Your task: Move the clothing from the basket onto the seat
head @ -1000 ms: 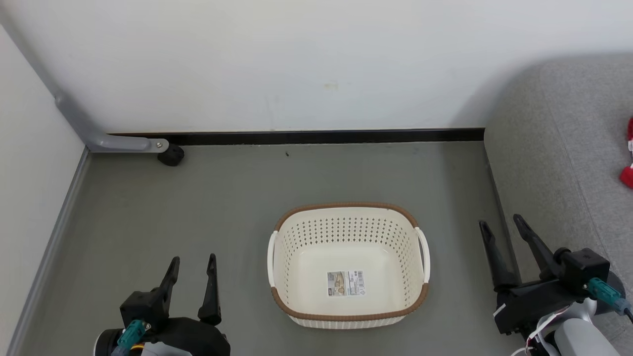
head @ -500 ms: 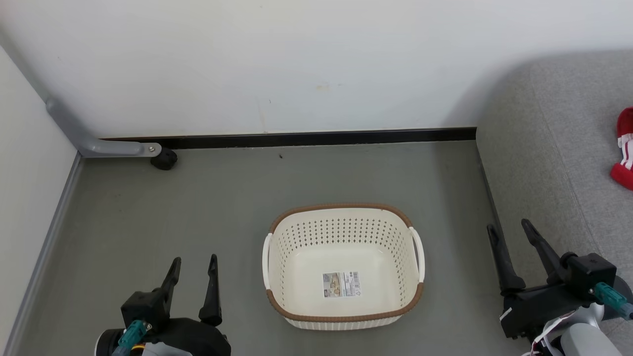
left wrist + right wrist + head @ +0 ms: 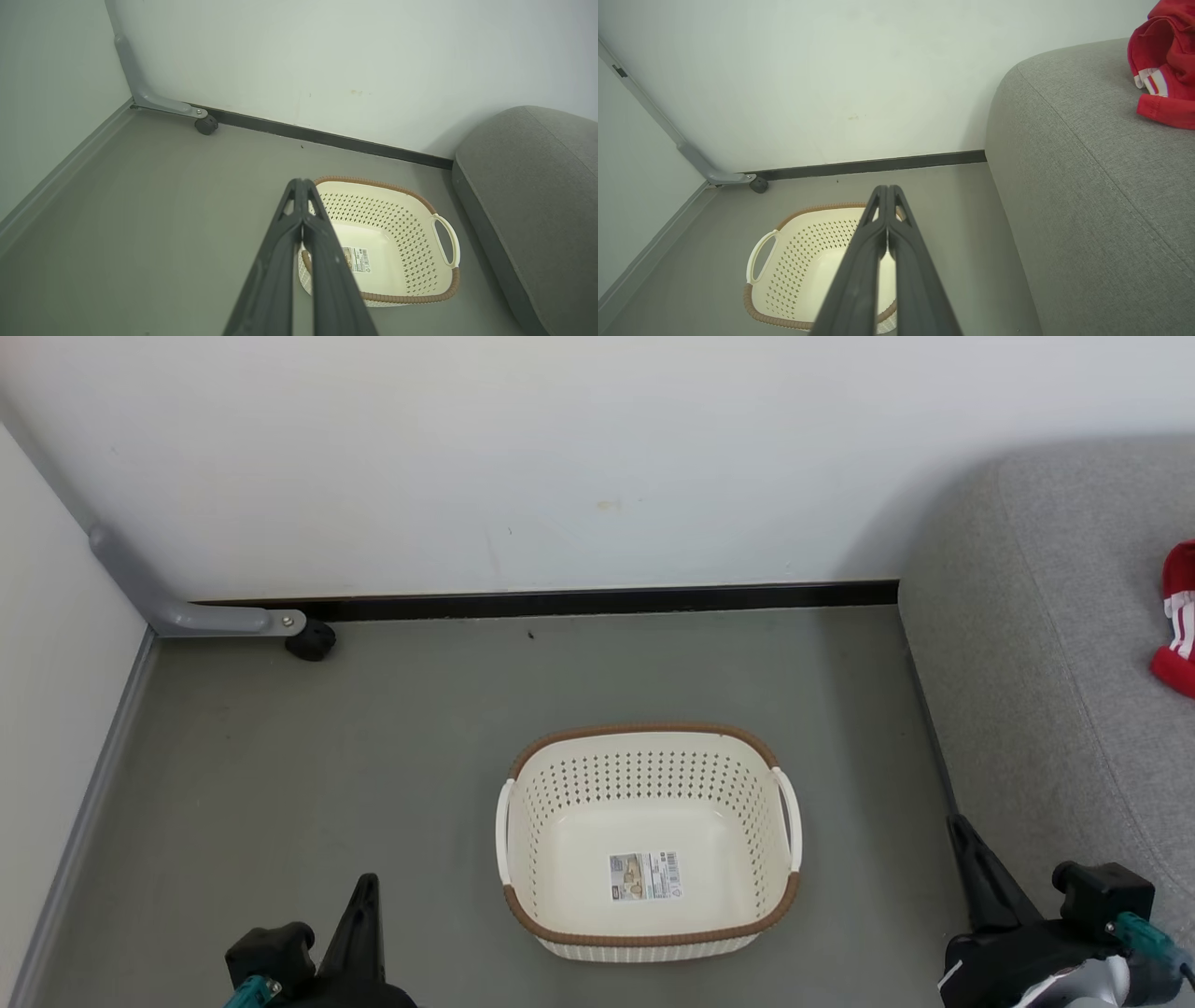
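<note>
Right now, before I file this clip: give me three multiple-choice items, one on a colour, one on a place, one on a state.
1. The rim of the basket is: A blue, B black, C brown.
2. The red clothing lies: A in the basket, B on the grey seat, C between the jaws.
3. The two pairs of jaws are: A both shut and empty, B both wide open, C one open, one shut.

Answers:
1 C: a brown woven-look band rings the cream wall.
2 B: it rests on the cushion, and the basket holds only its label sticker.
3 A: each wrist view shows them pressed together with nothing between.
</note>
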